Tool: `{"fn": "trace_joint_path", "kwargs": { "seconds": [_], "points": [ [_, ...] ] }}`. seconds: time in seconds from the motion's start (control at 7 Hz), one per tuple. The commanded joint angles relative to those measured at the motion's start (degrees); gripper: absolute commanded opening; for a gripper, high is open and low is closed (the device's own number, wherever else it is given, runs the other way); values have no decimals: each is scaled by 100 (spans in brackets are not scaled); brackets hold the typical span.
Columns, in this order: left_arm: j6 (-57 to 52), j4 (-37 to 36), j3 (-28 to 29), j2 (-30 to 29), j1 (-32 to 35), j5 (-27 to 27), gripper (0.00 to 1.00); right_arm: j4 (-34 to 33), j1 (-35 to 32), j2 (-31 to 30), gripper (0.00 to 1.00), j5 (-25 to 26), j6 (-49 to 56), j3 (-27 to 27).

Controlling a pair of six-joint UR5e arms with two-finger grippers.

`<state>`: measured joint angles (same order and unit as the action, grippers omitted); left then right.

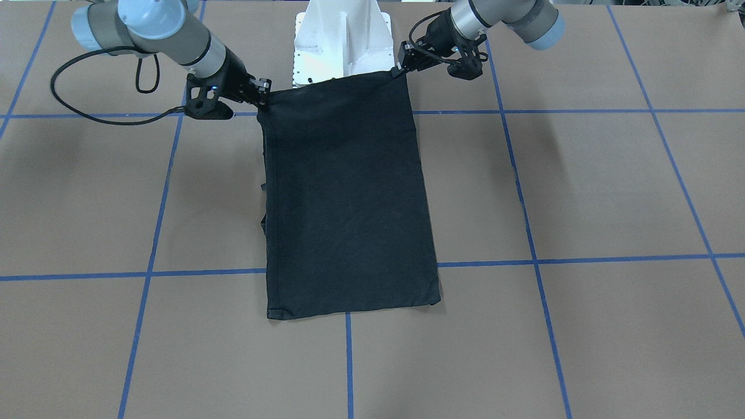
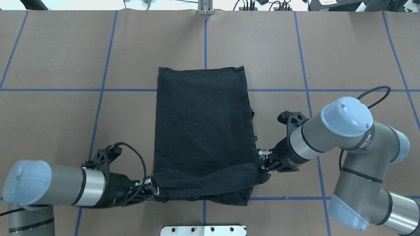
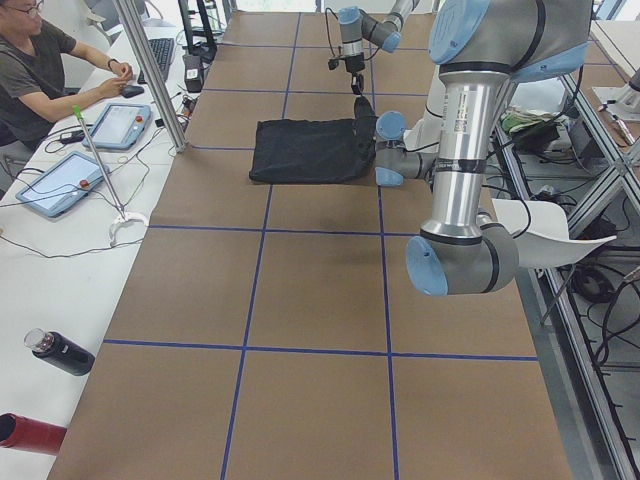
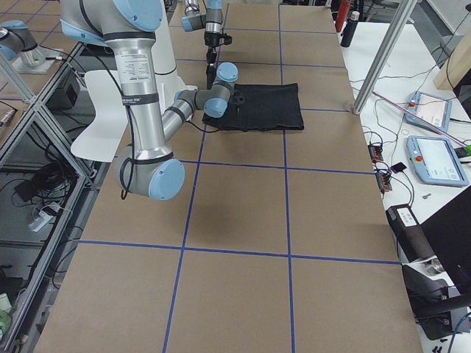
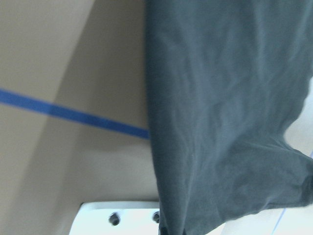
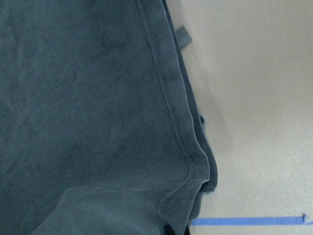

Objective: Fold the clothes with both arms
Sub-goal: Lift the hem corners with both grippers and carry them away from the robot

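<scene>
Fingers clamped on both near corners, you see: left gripper, right gripper; T-shirt stretches lengthwise toward the far side.

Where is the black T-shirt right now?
Overhead view: the T-shirt lies centred on the table, its near corners held by the left hand and right hand.

Your black T-shirt lies folded into a long rectangle on the counter, plain side up, its robot-side edge lifted. Silver-grey and blue-capped, the left arm and right arm reach in low. The left hand pinches one lifted corner, the right hand the other.
</scene>
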<state>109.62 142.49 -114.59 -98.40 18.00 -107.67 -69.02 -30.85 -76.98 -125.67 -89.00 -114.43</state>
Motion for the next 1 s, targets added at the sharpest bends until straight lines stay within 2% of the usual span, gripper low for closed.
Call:
{"fn": "trace_joint_path", "kwargs": {
  "seconds": [0.0,0.14,0.43,0.71,0.86],
  "points": [
    [-595,-377,522,-729,1165,-472,0,-15,-761,619,0,16,128,409],
    [-956,-711,995,-1194,1736,-718,0,-15,-999,997,0,16,146,865],
    [-1641,-740,1954,-1690,2582,-931,0,11,-1387,1579,0,112,347,1701],
    [-1821,-688,2631,-2084,2823,-923,0,395,-1485,2168,0,540,348,2676],
    [-1813,-609,2983,-2313,2823,-896,0,929,-1476,2335,0,691,339,3220]
  ]
}}
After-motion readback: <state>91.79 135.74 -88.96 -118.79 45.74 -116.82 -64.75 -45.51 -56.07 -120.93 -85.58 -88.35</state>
